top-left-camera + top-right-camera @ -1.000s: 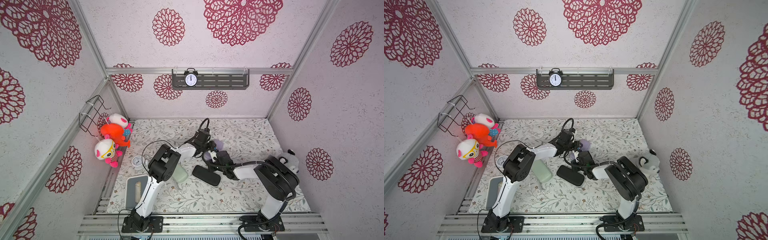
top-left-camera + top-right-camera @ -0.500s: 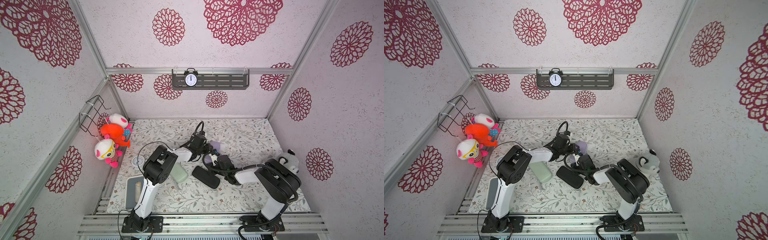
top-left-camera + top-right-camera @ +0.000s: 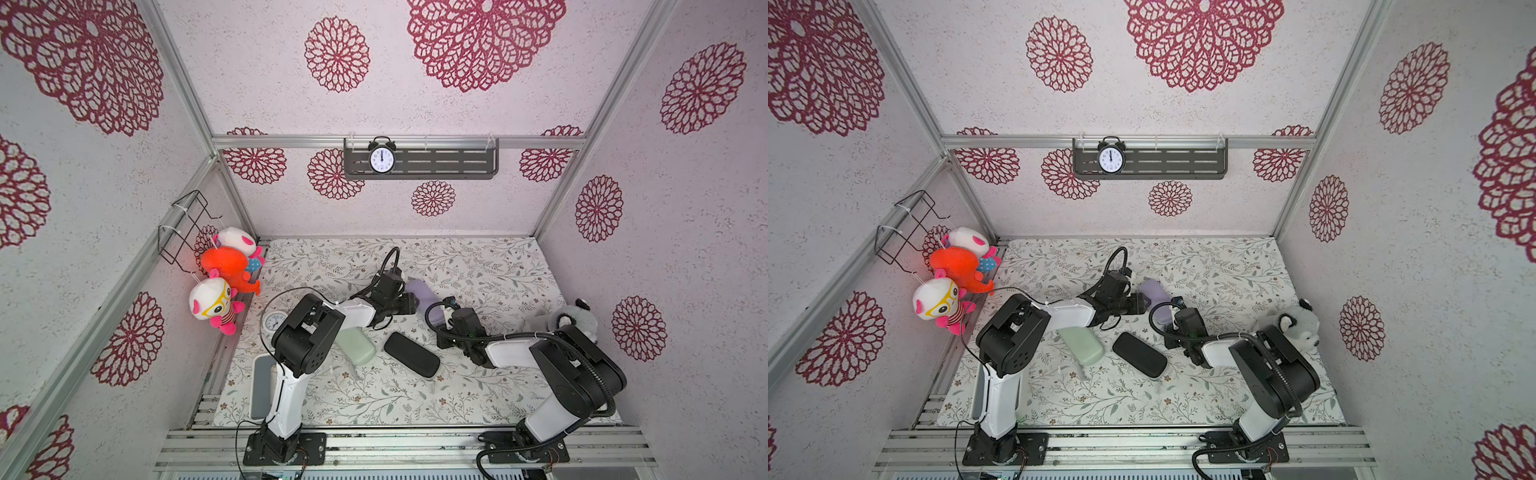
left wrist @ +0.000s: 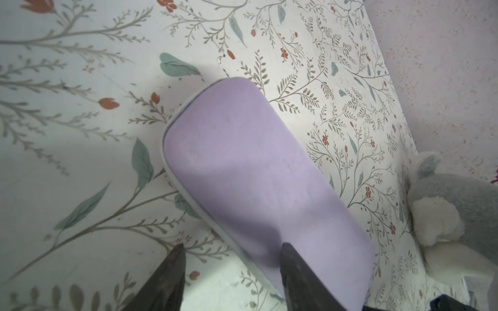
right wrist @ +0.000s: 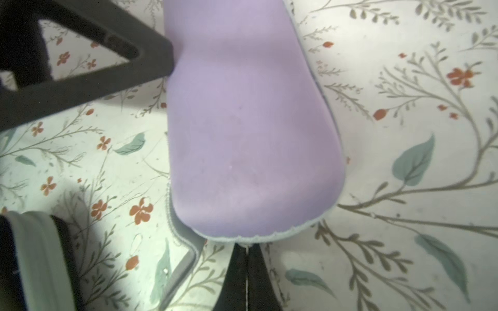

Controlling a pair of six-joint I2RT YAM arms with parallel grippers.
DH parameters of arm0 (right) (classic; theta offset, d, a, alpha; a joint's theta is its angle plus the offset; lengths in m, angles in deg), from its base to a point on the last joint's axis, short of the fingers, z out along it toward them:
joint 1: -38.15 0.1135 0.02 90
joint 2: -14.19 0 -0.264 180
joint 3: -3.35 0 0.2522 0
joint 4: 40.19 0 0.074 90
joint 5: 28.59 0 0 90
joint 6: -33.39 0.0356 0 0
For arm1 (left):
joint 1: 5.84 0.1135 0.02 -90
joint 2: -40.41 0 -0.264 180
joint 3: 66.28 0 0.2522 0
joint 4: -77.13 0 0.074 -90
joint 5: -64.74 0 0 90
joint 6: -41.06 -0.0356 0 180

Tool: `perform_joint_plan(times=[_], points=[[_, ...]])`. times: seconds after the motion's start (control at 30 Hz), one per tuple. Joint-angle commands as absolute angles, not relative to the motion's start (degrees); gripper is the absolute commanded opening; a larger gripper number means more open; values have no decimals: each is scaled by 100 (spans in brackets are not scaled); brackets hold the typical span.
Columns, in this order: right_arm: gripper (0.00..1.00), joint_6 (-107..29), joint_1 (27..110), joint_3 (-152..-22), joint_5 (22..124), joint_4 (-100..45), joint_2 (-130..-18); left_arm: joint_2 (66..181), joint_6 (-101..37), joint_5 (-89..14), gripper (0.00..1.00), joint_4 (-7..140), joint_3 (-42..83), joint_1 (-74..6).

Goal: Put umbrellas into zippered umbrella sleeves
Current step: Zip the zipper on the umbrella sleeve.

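1. Lilac sleeve point(image 3: 424, 300) is lying on the surface point(image 3: 478, 266), between both arms.
2. Left end effector point(image 4: 231, 246) is hanging wide open, straddling one long edge.
3. Right end effector point(image 5: 246, 249) is sitting pinched shut at its end rim.

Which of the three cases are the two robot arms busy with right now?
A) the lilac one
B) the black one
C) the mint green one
A: the lilac case sits right at the left fingers and the right fingers, while the mint green case and black case lie nearer the arms' bases, away from both.
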State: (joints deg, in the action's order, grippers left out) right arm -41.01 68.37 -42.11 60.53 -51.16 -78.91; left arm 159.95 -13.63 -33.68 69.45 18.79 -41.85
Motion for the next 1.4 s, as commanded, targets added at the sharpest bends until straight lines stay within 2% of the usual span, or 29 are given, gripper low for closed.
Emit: perform_joint_plan(times=[0.0,0.13,0.23,0.47,0.57,0.77,0.93,1.37], points=[[0,-4437,6592,-4372,5982,-4821,-8022,15742,-1857,-2937,72,6158,1955,-4126],[0,-4685,6511,-4509,6189,-4856,-8168,15738,-2363,-2612,84,6155,2205,-4043],[0,-4807,6475,-4592,6381,-4870,-8209,16066,-2643,-2580,85,6021,2692,-3908],[0,-4906,6383,-4572,6809,-5080,-8217,16510,-2696,-3296,86,6305,3267,-3619],[0,-4895,6341,-4604,6968,-5154,-8291,17079,-2531,-3926,84,5926,3864,-3546],[0,-4944,6331,-4662,7038,-5143,-8390,17280,-2583,-4129,81,6020,3980,-3640],[0,-4865,6338,-4518,7084,-5364,-8308,17312,-2491,-3878,71,5840,3870,-3846],[0,-4791,6604,-4144,7266,-5702,-7871,17483,-1934,-3673,59,5694,3474,-4003]])
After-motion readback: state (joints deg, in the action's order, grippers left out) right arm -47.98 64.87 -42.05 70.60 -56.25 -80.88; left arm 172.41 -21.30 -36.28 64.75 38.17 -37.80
